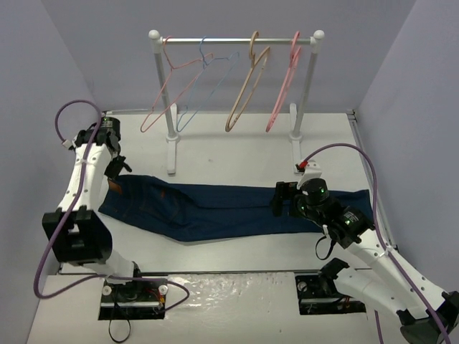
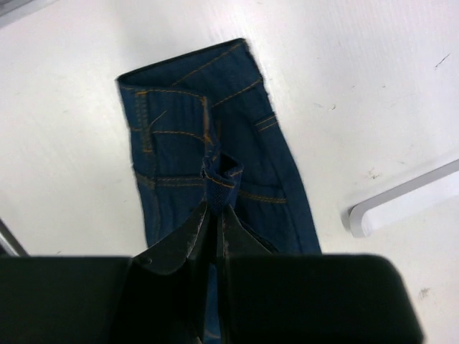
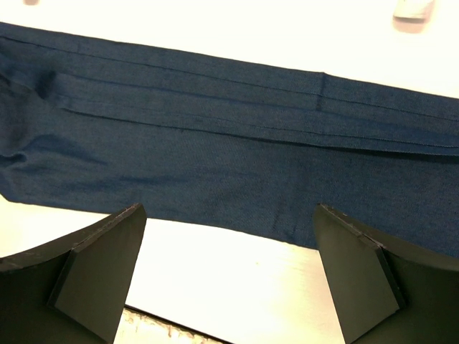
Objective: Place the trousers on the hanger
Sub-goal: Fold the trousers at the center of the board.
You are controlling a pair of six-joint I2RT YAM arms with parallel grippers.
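Trousers (image 2: 179, 143) sit pinched at the waistband in the left gripper (image 2: 214, 206); right gripper (image 3: 228, 222), wide open and empty, should grip the legs first.

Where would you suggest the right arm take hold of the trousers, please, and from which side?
Probably the near edge of the legs, coming down from above. The trousers lie flat on the table, the left fingers are shut on the waistband, and the right fingers hang open over that edge, so they could gather a fold there.
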